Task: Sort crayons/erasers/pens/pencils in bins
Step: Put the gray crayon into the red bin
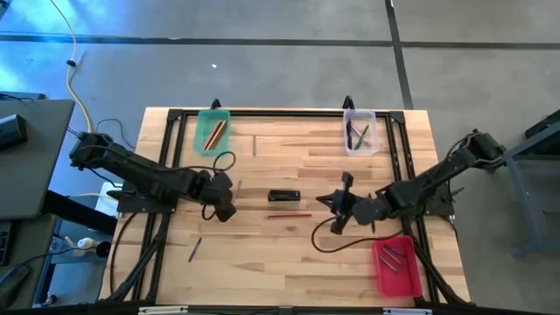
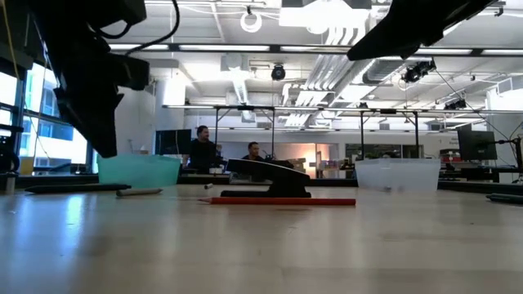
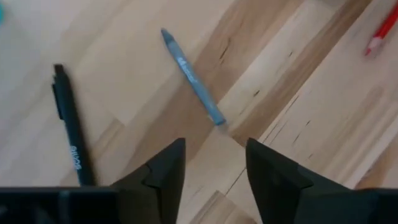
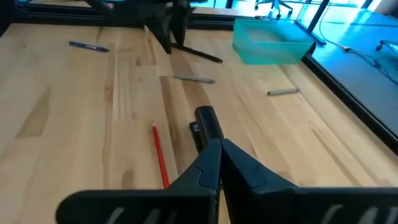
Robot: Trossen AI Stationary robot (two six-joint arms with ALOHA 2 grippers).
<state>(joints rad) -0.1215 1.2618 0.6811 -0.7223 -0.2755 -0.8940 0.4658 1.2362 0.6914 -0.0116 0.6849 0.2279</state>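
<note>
My left gripper (image 1: 227,206) (image 3: 214,149) is open and empty above the table left of centre. A grey-blue crayon (image 3: 193,78) lies flat just beyond its fingertips, with a black pen (image 3: 71,134) beside it. My right gripper (image 1: 338,205) (image 4: 219,149) is shut and empty right of centre. It points at a short black block (image 1: 283,195) (image 4: 208,124) and a red pencil (image 1: 289,214) (image 4: 160,155), both flat on the table. The green bin (image 1: 213,131) holds pencils, the clear bin (image 1: 360,131) holds pens, and the red bin (image 1: 396,265) holds a few sticks.
A grey stick (image 1: 255,144) lies near the far edge between the green and clear bins. A blue pen (image 1: 194,249) lies near the front left. Black frame rails run along the table's edges. People sit in the room beyond the table (image 2: 200,151).
</note>
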